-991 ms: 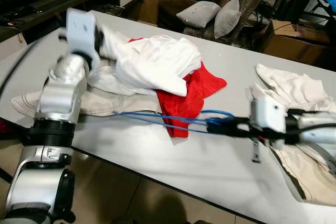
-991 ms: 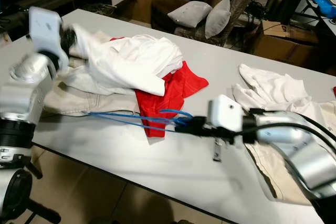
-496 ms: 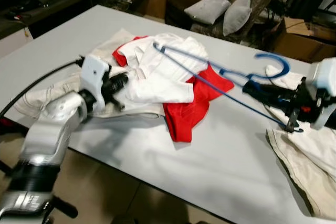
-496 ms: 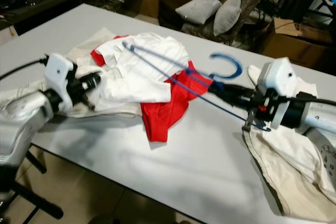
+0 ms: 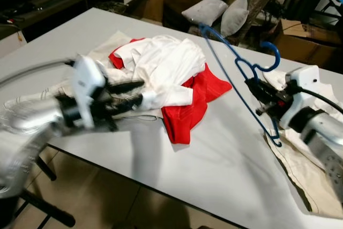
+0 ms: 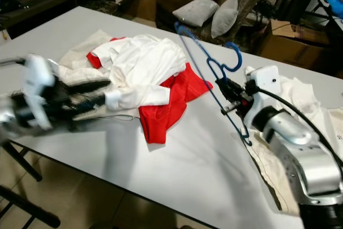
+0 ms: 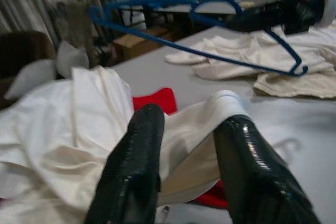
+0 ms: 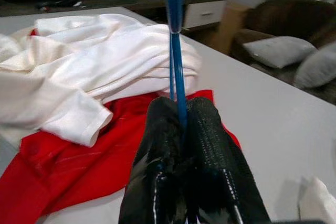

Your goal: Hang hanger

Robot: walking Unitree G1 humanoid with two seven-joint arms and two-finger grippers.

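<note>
Blue hanger (image 5: 236, 73) pinched between right gripper (image 5: 256, 90) jaws, above table (image 5: 214, 164).

The right pincer (image 8: 181, 114) squeezes the thin blue hanger (image 8: 174, 40) between its two black fingers (image 8: 157, 150). Under it, a white shirt (image 8: 89, 72) lies on a red cloth (image 8: 94, 166) on the gray desk (image 8: 262, 108). Two gray pillows (image 8: 294, 56) sit behind.

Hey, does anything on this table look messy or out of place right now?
Yes. A white shirt lies crumpled over a red garment mid-table instead of hanging. The right gripper holds the blue hanger tilted in the air, empty. The left gripper straddles a white sleeve.
</note>
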